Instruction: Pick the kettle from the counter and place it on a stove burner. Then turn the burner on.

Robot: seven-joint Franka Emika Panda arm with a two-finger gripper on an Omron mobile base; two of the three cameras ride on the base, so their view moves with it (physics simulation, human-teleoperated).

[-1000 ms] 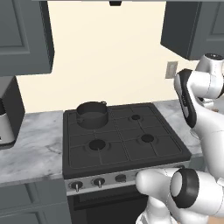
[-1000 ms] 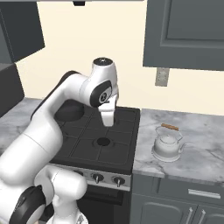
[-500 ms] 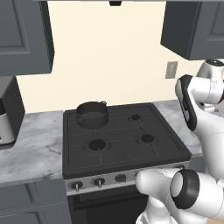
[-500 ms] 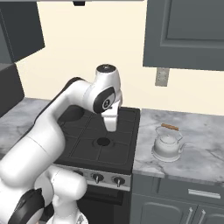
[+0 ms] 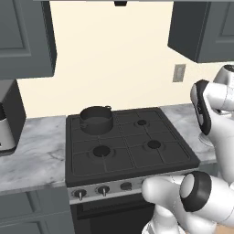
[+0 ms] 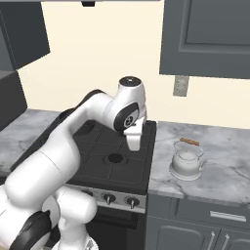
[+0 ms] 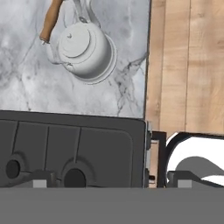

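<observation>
Marble counter right of the black stove carries the kettle, upright, untouched. Gripper hangs over the stove's right edge, jaws spread wide, empty. Since a second ago the hand has shifted rightward toward the kettle. Dark pot sits on the rear-left burner, unchanged.

kettle: 1 | pot: 1 | burners: 4
</observation>
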